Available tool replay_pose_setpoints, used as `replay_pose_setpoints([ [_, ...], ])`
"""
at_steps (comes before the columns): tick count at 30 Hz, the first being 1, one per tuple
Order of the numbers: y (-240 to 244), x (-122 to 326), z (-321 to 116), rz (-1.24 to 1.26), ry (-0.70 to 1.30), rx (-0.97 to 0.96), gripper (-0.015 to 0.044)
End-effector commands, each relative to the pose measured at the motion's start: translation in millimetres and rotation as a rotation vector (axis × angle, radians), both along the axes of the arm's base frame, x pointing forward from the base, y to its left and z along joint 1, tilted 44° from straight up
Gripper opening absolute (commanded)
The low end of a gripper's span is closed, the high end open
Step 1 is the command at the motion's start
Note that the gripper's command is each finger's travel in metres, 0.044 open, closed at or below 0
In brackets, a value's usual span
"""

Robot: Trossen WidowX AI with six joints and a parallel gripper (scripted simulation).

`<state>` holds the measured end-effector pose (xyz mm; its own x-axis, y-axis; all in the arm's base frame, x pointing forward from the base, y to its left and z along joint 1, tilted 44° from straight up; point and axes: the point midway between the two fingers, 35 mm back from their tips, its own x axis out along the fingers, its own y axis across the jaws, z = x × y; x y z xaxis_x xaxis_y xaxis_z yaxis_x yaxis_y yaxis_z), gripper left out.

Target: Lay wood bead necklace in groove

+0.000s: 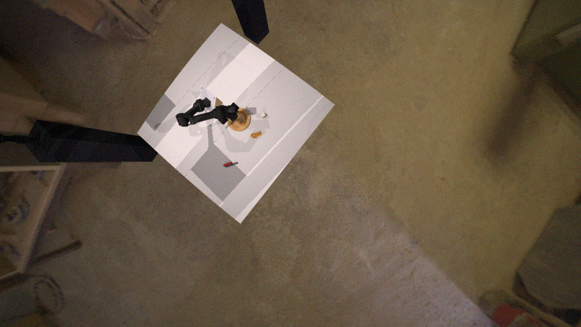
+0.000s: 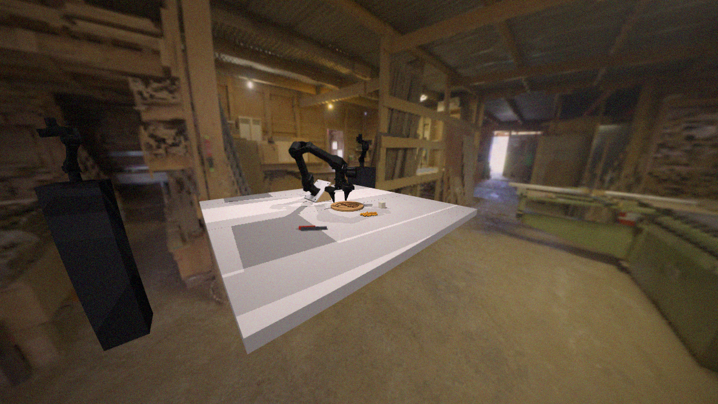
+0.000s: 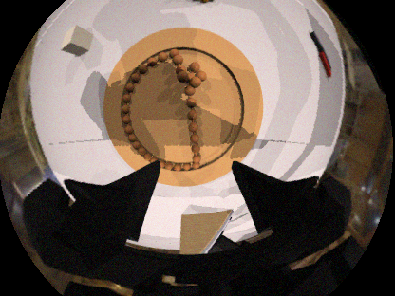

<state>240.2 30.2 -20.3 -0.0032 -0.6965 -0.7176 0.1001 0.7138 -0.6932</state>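
Note:
The round wooden bead board lies flat on the table. The brown wood bead necklace lies on it. In the wrist view, its beads follow the groove along the left and bottom. From the bottom, a strand runs nearly straight up inside the ring to a small bunch of beads near the top. The groove's right side shows no beads. My gripper is open and empty, fingers pointing down over the board's near edge, one fingertip on either side of the bottom beads in the wrist view.
A pale cube stands beyond the board. An orange beaded cluster lies near it. A red and black pen-like object lies farther off. A tan block sits near the arm's base.

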Motion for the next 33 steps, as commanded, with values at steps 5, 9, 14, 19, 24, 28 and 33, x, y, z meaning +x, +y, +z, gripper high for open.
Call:
replay_pose_setpoints([
  [5,16,52,7,0.116,0.1,0.006,0.0177],
  [9,24,83,11,0.191,0.171,0.007,0.012],
  [14,28,108,15,0.262,0.239,0.005,0.012],
  [19,23,108,10,0.262,0.238,0.005,0.012],
  [24,24,108,8,0.263,0.23,0.012,0.012],
  [28,21,108,6,0.263,0.231,0.011,0.012],
  [33,15,108,0,0.263,0.233,0.009,0.012],
])
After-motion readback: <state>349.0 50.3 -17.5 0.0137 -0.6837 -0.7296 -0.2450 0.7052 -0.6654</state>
